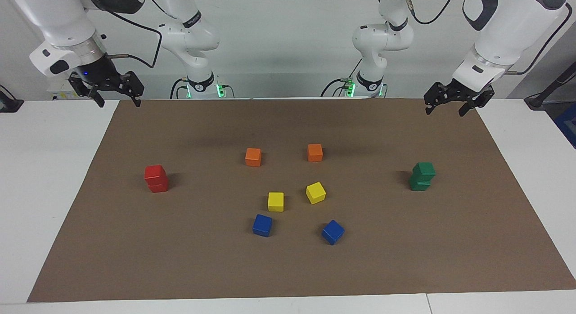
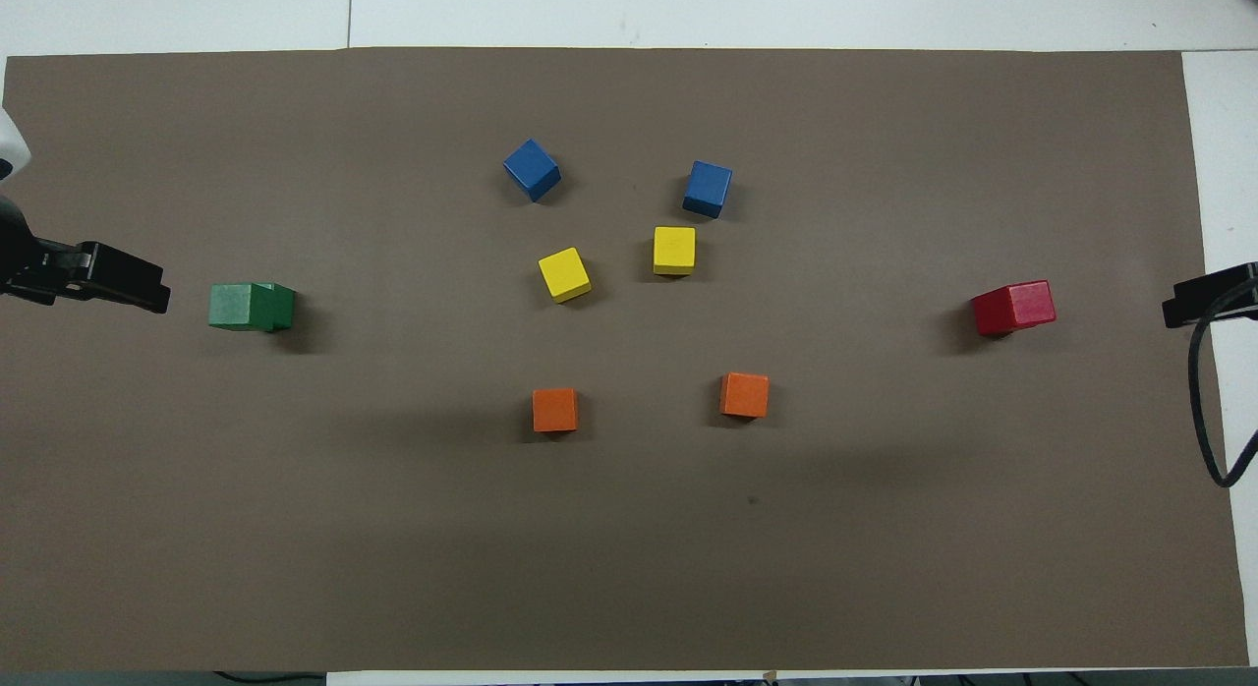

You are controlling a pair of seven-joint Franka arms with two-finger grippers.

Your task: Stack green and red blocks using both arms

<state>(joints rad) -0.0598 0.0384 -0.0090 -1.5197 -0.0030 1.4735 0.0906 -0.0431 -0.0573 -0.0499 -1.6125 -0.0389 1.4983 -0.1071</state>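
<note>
Two red blocks (image 1: 156,178) (image 2: 1014,307) stand stacked, the upper one slightly askew, toward the right arm's end of the brown mat. Two green blocks (image 1: 422,176) (image 2: 251,307) stand stacked the same way toward the left arm's end, the top one offset. My left gripper (image 1: 444,108) hangs open and empty, raised over the mat's edge at its own end, well apart from the green stack. My right gripper (image 1: 119,101) hangs open and empty over the mat's edge at the other end, well clear of the red stack.
In the middle of the brown mat (image 1: 288,269) lie two orange cubes (image 1: 253,157) (image 1: 315,152) nearest the robots, two yellow cubes (image 1: 276,201) (image 1: 316,192) farther out, and two blue cubes (image 1: 262,225) (image 1: 332,232) farthest. White tabletop borders the mat.
</note>
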